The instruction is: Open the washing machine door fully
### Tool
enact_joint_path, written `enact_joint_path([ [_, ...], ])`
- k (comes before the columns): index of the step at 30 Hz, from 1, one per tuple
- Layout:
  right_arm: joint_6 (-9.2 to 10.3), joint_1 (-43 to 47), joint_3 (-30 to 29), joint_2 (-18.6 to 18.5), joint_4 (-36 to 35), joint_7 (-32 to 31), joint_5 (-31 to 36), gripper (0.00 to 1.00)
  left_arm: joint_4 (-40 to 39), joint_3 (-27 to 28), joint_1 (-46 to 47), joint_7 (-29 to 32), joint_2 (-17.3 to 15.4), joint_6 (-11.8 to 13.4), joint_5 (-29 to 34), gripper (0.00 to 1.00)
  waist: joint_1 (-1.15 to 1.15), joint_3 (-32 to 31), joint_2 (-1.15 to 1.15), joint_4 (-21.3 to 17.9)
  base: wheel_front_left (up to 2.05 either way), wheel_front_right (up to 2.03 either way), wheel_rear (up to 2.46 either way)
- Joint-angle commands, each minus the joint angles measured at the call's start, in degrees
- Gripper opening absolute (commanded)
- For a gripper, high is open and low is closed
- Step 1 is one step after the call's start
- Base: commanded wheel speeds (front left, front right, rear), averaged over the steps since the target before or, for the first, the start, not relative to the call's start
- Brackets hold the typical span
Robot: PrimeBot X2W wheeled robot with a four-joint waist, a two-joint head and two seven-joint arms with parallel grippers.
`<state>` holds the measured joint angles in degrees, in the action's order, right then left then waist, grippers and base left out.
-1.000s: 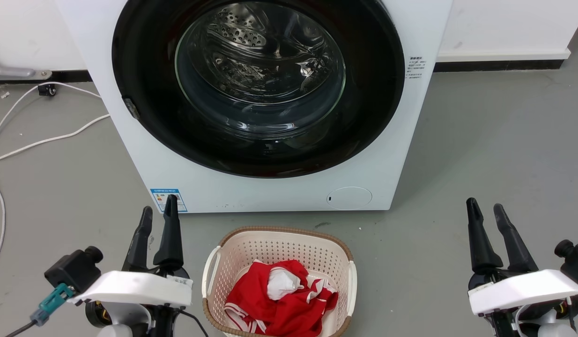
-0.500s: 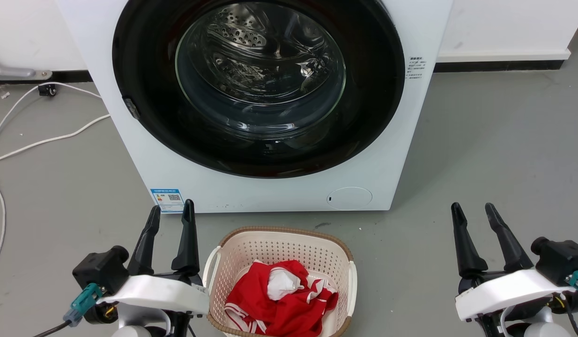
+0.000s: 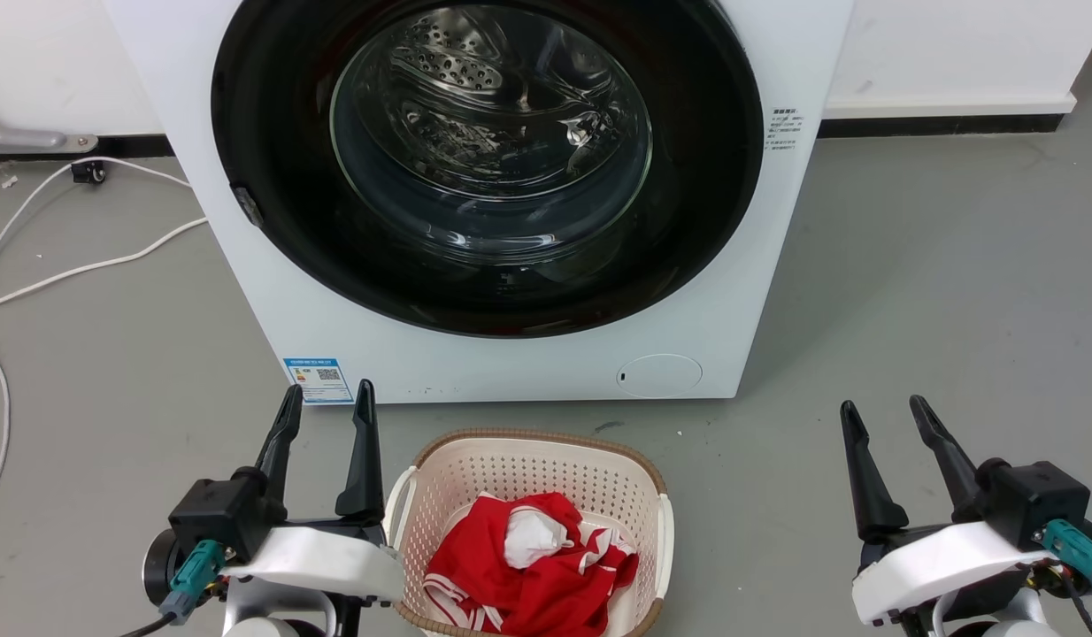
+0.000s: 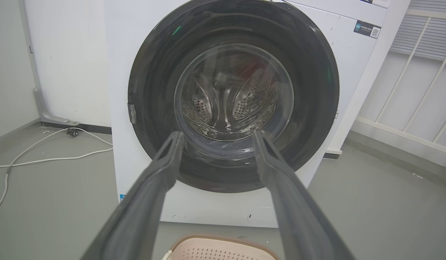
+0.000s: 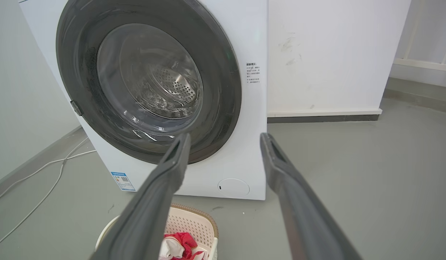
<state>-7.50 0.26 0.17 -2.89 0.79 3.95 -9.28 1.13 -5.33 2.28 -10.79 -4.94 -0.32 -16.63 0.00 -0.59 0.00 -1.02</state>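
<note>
Glossy black, the washing machine door (image 3: 488, 168) sits shut on the white washing machine (image 3: 528, 367) at 12 o'clock in the head view. The left gripper (image 3: 328, 389) at 7 o'clock and the right gripper (image 3: 882, 403) at 5 o'clock hover well short of it, fingers spread, holding nothing.

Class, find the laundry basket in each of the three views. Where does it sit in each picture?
Head view: laundry basket at bottom centre.
Left wrist view: laundry basket at bottom edge, centre, cut off.
Right wrist view: laundry basket at bottom edge, left of centre.
Shared landmark: the washing machine door, above it in every view.
</note>
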Motion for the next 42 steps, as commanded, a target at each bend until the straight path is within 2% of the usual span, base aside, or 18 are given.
enact_joint_path([
  [1, 0.02, 0.06, 0.1, -0.01, -0.73, 0.02, 1.21, 1.0, -0.45, -0.23, -0.35, -0.51, -0.43, 0.32, 1.2, 1.0, 0.0, -0.01, 0.0, -0.01, 0.0, 0.0, 0.0],
  [22, 0.02, 1.22, 0.28, 0.02, -2.88, 0.63, 10.21, 1.0, -1.0, -2.38, -0.82, -2.95, -1.83, 3.42, 9.97, 1.0, 0.0, 0.02, 0.0, -0.15, 0.0, 0.0, 0.0],
  [37, 0.02, 1.91, 0.55, 0.04, -3.43, 1.3, 13.39, 1.0, -0.95, -1.59, -1.85, -4.49, -0.43, 2.98, 13.34, 1.0, 0.0, -0.19, 0.0, -0.04, 0.0, 0.0, 0.0],
  [42, 0.02, 1.89, 0.49, 0.04, -2.98, 1.17, 12.3, 1.0, -0.41, -0.97, -1.84, -4.43, 0.02, 2.41, 12.89, 1.0, 0.0, -0.11, 0.0, -0.01, 0.0, 0.0, 0.0],
])
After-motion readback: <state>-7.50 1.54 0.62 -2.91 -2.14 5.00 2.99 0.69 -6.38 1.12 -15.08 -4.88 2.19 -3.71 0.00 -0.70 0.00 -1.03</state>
